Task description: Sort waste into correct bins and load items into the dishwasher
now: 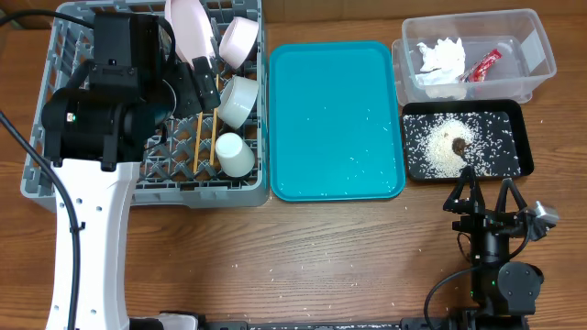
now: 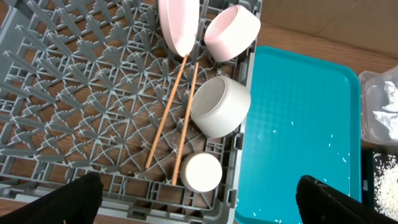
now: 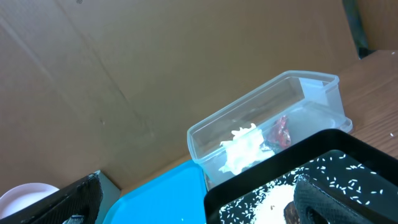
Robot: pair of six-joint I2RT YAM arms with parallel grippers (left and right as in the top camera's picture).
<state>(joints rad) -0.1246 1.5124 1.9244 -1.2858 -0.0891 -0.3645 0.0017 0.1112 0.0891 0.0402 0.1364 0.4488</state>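
Observation:
The grey dish rack (image 1: 55, 174) holds a plate (image 1: 188, 27), a smaller dish (image 1: 238, 38), a bowl (image 1: 237, 99), a cup (image 1: 234, 154) and chopsticks (image 1: 204, 137). The left wrist view shows the bowl (image 2: 219, 106), cup (image 2: 202, 172) and chopsticks (image 2: 168, 115). My left gripper (image 2: 199, 202) is open and empty above the rack's front right part. The clear tub (image 1: 527, 37) holds the napkin (image 1: 440, 57) and red wrapper (image 1: 483, 64). The black tray (image 1: 523, 137) holds rice (image 1: 440, 151) and a brown scrap (image 1: 459, 144). My right gripper (image 1: 484, 192) is open and empty just in front of the black tray.
A teal tray (image 1: 335, 119) lies between the rack and the bins, with a few rice grains on it. Stray grains lie on the wooden table in front of it. The left arm's black and white body covers the rack's left part.

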